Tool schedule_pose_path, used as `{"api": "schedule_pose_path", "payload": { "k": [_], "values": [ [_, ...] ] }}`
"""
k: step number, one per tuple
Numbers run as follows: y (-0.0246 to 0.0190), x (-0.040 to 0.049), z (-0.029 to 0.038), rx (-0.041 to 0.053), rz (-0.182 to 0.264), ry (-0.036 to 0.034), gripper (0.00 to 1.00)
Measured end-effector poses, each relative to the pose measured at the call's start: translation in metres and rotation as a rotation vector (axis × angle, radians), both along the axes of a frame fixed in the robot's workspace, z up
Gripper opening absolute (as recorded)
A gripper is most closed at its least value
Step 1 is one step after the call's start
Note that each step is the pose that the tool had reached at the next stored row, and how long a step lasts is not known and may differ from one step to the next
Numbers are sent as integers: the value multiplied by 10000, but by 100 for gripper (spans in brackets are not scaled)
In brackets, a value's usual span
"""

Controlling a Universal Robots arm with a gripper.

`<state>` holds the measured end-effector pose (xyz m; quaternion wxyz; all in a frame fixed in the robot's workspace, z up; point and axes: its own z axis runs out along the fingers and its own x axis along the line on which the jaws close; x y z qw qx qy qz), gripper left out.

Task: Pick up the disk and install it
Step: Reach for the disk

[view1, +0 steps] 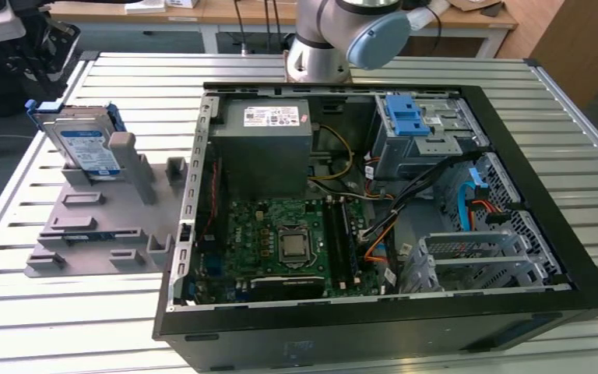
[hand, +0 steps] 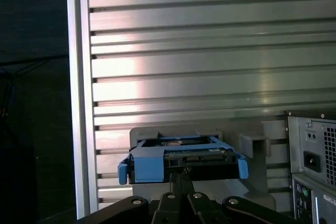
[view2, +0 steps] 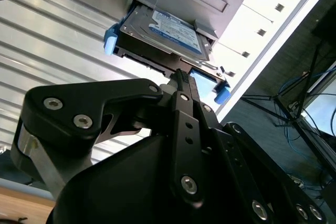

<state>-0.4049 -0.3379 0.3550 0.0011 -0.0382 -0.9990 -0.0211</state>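
1. Here, the disk [view1: 83,146] is standing on edge in a grey holder [view1: 100,226] on the table [view1: 50,312], at the exterior view's left of the open case [view1: 382,343].
2. In the second wrist view, the gripper [view2: 180,77] is pointing at the disk's connector edge, fingers pressed together, grasping nothing.
3. The disk's short edge is running crosswise to the fingers.

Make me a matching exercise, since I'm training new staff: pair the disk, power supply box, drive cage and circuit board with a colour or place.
1 disk
2 power supply box
3 drive cage
4 circuit board

A green
B blue latch on top
C upright in the grey holder, outside the case
D grey with a white sticker

Pairs: 1-C; 2-D; 3-B; 4-A
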Motion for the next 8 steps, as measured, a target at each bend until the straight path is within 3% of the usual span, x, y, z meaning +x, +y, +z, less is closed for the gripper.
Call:
{"api": "schedule_pose_path", "payload": {
  "k": [8],
  "values": [
    [23,-111,-8,0,0,1,11]
  ]
}}
